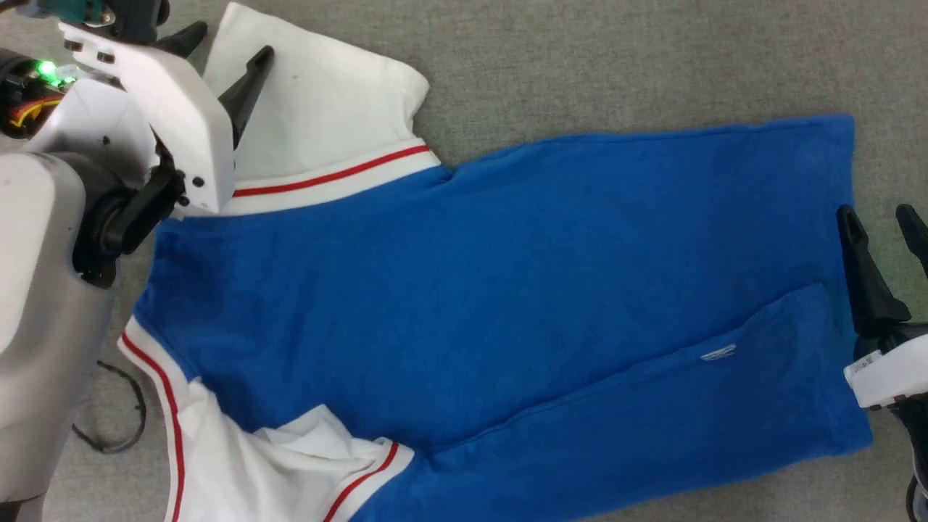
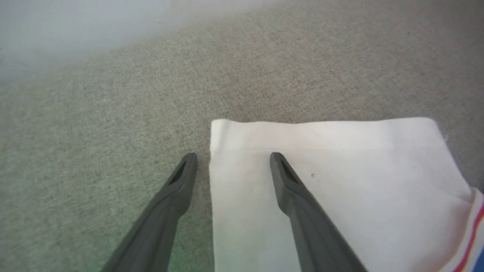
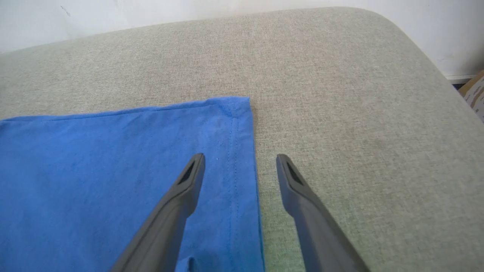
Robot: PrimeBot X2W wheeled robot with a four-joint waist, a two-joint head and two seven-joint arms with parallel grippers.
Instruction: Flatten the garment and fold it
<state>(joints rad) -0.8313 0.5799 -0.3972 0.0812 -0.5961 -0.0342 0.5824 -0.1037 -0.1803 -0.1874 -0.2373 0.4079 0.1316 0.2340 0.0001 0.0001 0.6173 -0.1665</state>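
On the left of the grey padded surface (image 1: 580,58), the left gripper (image 1: 232,40) is held over the far white sleeve (image 1: 326,94) of the garment (image 1: 471,290). Its fingers are spread wide and nothing is gripped. The placement is judged to be a set-up for pinching the sleeve's edge, so that the sleeve can be drawn flat or turned in. Below it, the near sleeve (image 1: 290,464) is seen rumpled and partly tucked under itself, so flattening is judged unfinished there.

Across the middle, the garment is laid sideways, collar end to the left. A long blue flap (image 1: 652,428) is seen lying over the lower body, with a small white mark (image 1: 718,352) beside its crease.

At the right, the right gripper (image 1: 876,212) is placed at the hem (image 1: 844,167), fingers likewise parted and empty, presumably so that both ends can be taken together.

The straddling is made plain by the wrist views alone. From the left wrist, one finger is shown above white cloth and the other above bare surface. From the right wrist, one is above the stitched hem and the other off it. Whether the left tips touch the cloth cannot be told; the right tips are clear of it. The whole lie of the shirt, the flap and the rumpled sleeve are given by the head view.
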